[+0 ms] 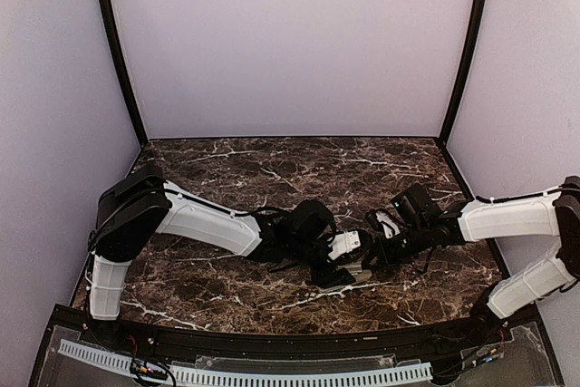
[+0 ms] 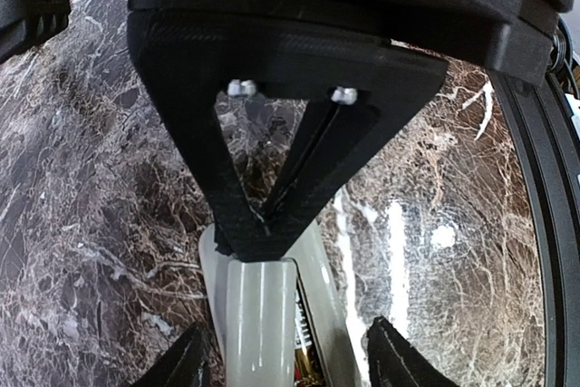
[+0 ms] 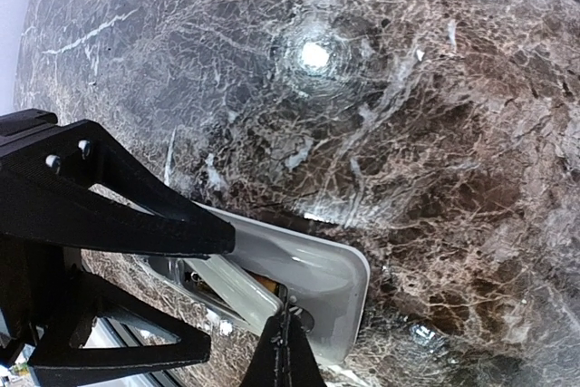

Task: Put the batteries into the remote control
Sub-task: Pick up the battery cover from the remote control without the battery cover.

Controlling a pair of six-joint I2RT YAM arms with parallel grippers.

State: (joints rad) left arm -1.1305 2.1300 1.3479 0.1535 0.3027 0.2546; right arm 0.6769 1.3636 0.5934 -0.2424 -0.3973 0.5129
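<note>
The white remote control [image 1: 345, 244] lies back-up on the marble, mid-table, between the two arms. A pale cover strip [image 2: 258, 324] lies aslant over its open battery bay. One of the batteries [image 2: 305, 355] shows beside the strip, copper-gold at its end. My left gripper [image 2: 292, 364] is open and straddles the remote, with a gap on the right side. My right gripper [image 3: 288, 351] is shut, its tips pressed together at the end of the cover strip [image 3: 231, 287] over the remote [image 3: 340, 269]. Seen from the left wrist, the right gripper [image 2: 265, 235] rests its point on the strip's far end.
Dark veined marble [image 1: 236, 169] runs around the remote on all sides. Pale walls enclose the back and both sides. A black rail [image 1: 272, 343] edges the near side. Both arms crowd the table's middle, with the left gripper [image 1: 332, 265] and right gripper [image 1: 367, 247] almost touching.
</note>
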